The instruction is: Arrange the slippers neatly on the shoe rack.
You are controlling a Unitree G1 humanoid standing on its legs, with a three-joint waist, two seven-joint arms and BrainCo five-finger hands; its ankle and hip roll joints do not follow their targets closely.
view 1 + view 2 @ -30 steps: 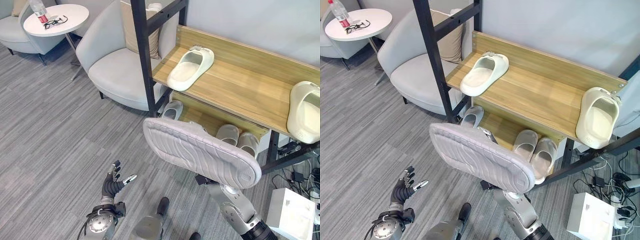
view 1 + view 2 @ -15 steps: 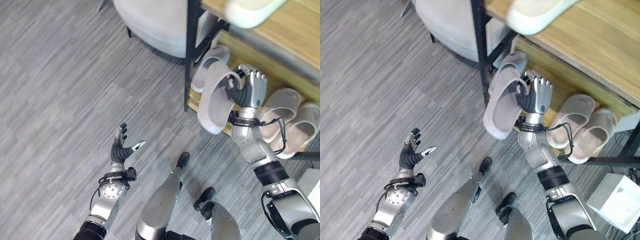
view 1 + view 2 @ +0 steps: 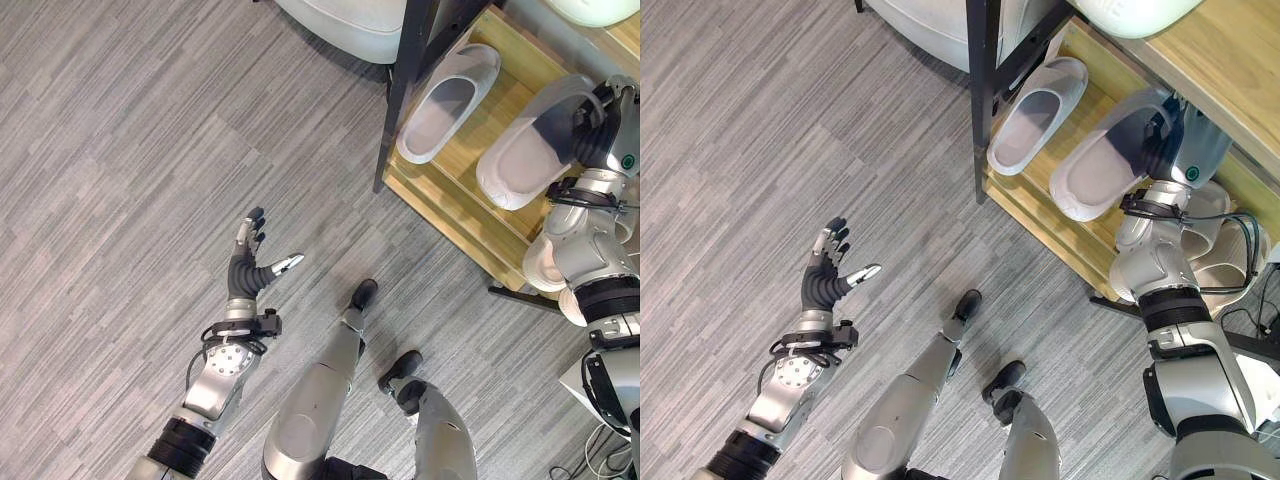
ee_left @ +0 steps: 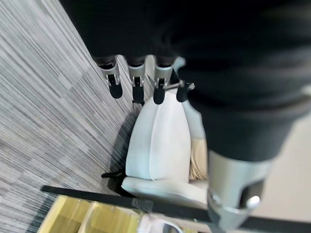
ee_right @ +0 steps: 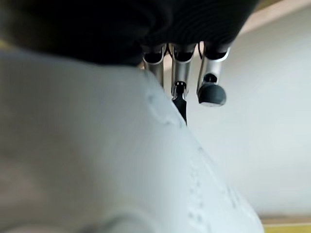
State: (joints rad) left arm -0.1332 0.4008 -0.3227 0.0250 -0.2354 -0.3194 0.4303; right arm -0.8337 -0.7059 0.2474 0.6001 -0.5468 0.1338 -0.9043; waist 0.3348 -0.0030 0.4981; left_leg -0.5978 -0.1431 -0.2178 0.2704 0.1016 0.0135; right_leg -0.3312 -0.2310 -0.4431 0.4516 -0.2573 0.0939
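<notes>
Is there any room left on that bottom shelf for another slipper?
A narrow strip of bare wood shows between the left slipper and the slipper in the right hand. Further right is crowded: another pair sits behind the arm. The floor beside the black post is open.

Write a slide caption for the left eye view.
Right hand places a grey slipper beside another slipper on the lower shelf.

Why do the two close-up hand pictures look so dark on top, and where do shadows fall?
Left wrist view: the left hand has its dark cover right before the lens; the armchair throws a shadow on the floor. Right wrist view: the right hand has its cover darkening the top, above the pale slipper it grips. Right eye view: that slipper's inside lies in shade.
</notes>
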